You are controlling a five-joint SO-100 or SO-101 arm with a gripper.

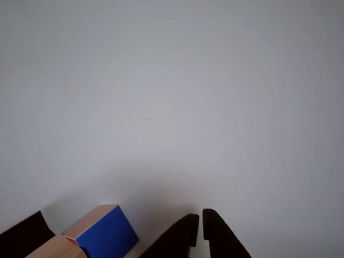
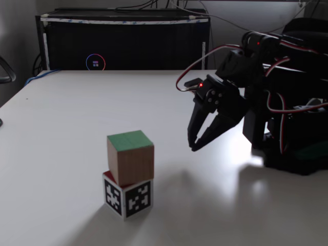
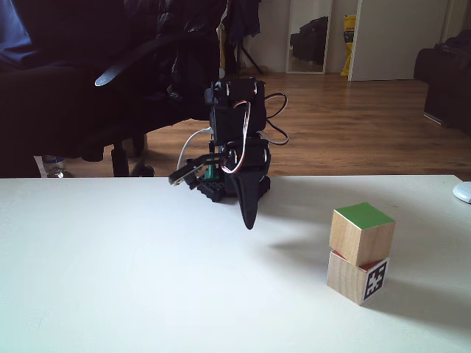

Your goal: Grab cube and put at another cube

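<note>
Table: smooth matt white top (image 2: 61, 133), bare but for the blocks and the arm; soft shadows fall near the stack.
Room behind, one fixed view: black cabinet (image 2: 123, 41) at the far table edge, with a small glowing ring on its front.
Room behind, other fixed view: wooden floor (image 3: 353, 125), dark chair (image 3: 110, 73), pale door.
The cube: light wood, square-edged, green top face (image 2: 130, 156); it sits on another cube, turned slightly askew.
Another cube: light wood, black-and-white printed markers on two sides (image 2: 128, 199); blue face in the other view (image 1: 105, 234), at the bottom left.
Gripper: black, tapering fingers (image 2: 195, 147), pressed together, holding nothing, tips pointing down above the table, right of the stack and apart from it.
</note>
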